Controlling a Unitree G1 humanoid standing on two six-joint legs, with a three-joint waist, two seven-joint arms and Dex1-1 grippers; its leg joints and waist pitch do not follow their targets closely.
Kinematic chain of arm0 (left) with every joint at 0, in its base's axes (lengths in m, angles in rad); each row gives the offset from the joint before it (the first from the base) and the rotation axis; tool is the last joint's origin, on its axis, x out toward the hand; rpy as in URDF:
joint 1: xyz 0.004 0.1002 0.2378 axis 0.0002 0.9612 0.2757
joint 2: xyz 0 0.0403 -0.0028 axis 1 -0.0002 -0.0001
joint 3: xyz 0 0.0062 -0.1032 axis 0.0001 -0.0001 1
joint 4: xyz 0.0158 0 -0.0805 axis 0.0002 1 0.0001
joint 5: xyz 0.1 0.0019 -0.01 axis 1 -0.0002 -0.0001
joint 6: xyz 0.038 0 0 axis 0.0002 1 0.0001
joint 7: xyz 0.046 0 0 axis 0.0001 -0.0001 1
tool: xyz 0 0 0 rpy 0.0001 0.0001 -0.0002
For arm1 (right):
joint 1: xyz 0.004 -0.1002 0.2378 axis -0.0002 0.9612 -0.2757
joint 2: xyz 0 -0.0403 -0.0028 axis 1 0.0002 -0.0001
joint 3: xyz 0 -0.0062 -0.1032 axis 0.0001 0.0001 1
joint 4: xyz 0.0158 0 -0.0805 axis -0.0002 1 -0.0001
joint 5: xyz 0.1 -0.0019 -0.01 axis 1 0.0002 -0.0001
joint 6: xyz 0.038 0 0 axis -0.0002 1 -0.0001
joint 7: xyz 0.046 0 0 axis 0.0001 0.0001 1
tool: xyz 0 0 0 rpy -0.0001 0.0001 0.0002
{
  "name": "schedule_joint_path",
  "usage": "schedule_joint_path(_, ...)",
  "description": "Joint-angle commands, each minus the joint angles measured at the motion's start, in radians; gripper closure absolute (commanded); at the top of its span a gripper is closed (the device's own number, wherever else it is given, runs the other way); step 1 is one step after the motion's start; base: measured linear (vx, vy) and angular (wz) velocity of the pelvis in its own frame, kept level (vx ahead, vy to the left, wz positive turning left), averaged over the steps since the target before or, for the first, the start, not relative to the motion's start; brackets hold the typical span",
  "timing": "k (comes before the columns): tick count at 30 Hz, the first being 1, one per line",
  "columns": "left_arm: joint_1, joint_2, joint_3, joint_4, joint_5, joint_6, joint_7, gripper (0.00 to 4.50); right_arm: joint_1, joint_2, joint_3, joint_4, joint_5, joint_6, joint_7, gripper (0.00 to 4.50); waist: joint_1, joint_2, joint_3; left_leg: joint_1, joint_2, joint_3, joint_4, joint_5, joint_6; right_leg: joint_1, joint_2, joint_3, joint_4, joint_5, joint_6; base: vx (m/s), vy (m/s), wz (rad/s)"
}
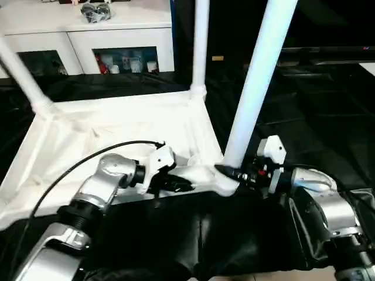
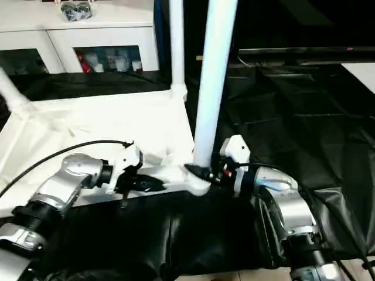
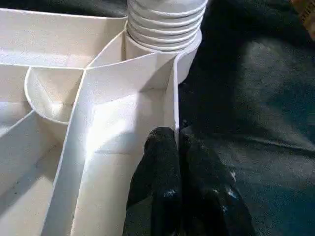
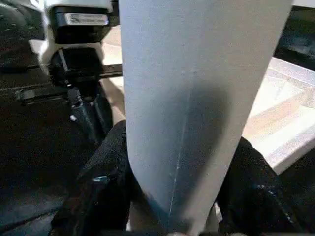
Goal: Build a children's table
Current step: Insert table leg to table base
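Here the white plastic tabletop (image 1: 117, 126) lies upside down on black sheeting (image 1: 304, 117), spread over the left and centre of the head view with its ribbed underside facing up. At the far left edge one tapered leg (image 1: 20, 76) slants out of its corner socket; a second leg (image 1: 200, 41) stands upright at top centre.

Lower left of centre, the left gripper (image 1: 176, 182) is pinched nearly shut on the tabletop's thin near rim, one black finger (image 3: 155, 172) on each side of the wall, just beside the corner socket (image 3: 165, 37) where the ridged foot of a leg is seated.

Right of centre, the third leg (image 1: 258, 76) rises from that near corner, leaning toward the upper right. The right gripper (image 1: 231, 172) clasps it low down, its fingers on either side of the tube just above the socket.

The parts look like light, hollow moulded plastic: stiff along the ribs, but the rim is thin and would likely flex if pulled hard. The tube is smooth, glossy and tapered, so a grip could slip along or around it; holding low near the socket, as here, seems best for turning or pressing it home. The tabletop is best held at a rib junction or the rim near a corner.

At the upper left a white cabinet (image 1: 82, 35) with glass doors stands behind.
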State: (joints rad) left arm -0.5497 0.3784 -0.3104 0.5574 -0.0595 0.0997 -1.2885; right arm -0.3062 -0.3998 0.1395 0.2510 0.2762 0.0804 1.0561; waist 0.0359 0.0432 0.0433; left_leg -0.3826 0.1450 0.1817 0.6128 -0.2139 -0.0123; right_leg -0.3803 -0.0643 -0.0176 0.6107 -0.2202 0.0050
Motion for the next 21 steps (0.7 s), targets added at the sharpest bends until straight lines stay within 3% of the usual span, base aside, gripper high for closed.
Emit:
schedule_joint_path(1,-0.014,-0.003,-0.037,-0.02,0.028,-0.018,-0.023,4.5,0.052,0.006,0.133,0.053,-0.046,0.037,0.083,2.63,0.0,-0.003,-0.035,0.022,0.093,-0.037,-0.1,-0.232,0.052,0.026,-0.091,0.042,-0.075,-0.115,-0.295,0.0,0.0,0.0)
schedule_joint_path(6,-0.02,0.009,-0.038,-0.018,0.022,-0.031,-0.05,4.5,0.067,-0.001,0.149,0.045,-0.043,0.011,0.13,2.63,0.003,0.0,-0.04,0.021,0.093,-0.034,-0.098,-0.196,0.063,0.032,-0.09,0.04,-0.07,-0.04,-0.31,0.0,0.0,0.0)
schedule_joint_path(11,-0.03,0.021,-0.042,-0.006,0.022,-0.034,-0.074,4.5,0.058,0.006,0.149,0.058,-0.041,0.006,0.151,2.63,0.006,0.001,-0.04,0.023,0.094,-0.033,-0.101,-0.217,0.058,0.032,-0.091,0.039,-0.073,-0.075,-0.315,0.0,0.0,0.0)
schedule_joint_path(14,-0.032,0.016,-0.036,0.004,0.031,-0.042,-0.053,4.5,0.039,0.029,0.128,0.091,-0.043,-0.003,0.119,2.63,0.003,0.002,-0.036,0.028,0.095,-0.034,-0.108,-0.278,0.025,0.028,-0.091,0.041,-0.079,-0.162,-0.309,0.0,0.0,0.0)
schedule_joint_path(16,-0.034,0.002,-0.021,0.014,0.036,-0.046,-0.013,4.5,0.013,0.063,0.095,0.139,-0.054,-0.025,0.054,2.63,-0.001,0.001,-0.029,0.033,0.094,-0.037,-0.113,-0.342,-0.003,0.023,-0.095,0.045,-0.089,-0.271,-0.292,0.0,0.0,0.0)
schedule_joint_path(17,-0.034,0.002,-0.021,0.014,0.036,-0.046,-0.013,4.5,0.013,0.063,0.095,0.139,-0.054,-0.025,0.054,2.63,-0.001,0.001,-0.029,0.033,0.094,-0.037,-0.113,-0.342,-0.003,0.023,-0.095,0.045,-0.089,-0.271,-0.292,0.0,0.0,0.0)
schedule_joint_path(19,-0.049,-0.031,0.004,0.024,0.059,-0.006,0.118,4.5,-0.045,0.116,0.044,0.24,-0.09,-0.075,-0.099,2.63,-0.01,-0.004,-0.024,0.041,0.092,-0.044,-0.114,-0.42,-0.044,0.01,-0.099,0.047,-0.101,-0.445,-0.25,0.0,0.0,0.0)
schedule_joint_path(21,-0.055,-0.043,0.013,0.025,0.065,0.009,0.161,4.5,-0.065,0.133,0.026,0.271,-0.096,-0.083,-0.146,2.63,-0.014,-0.003,-0.023,0.042,0.09,-0.052,-0.114,-0.443,-0.057,0.008,-0.102,0.047,-0.107,-0.533,-0.215,-0.058,0.004,-0.05)
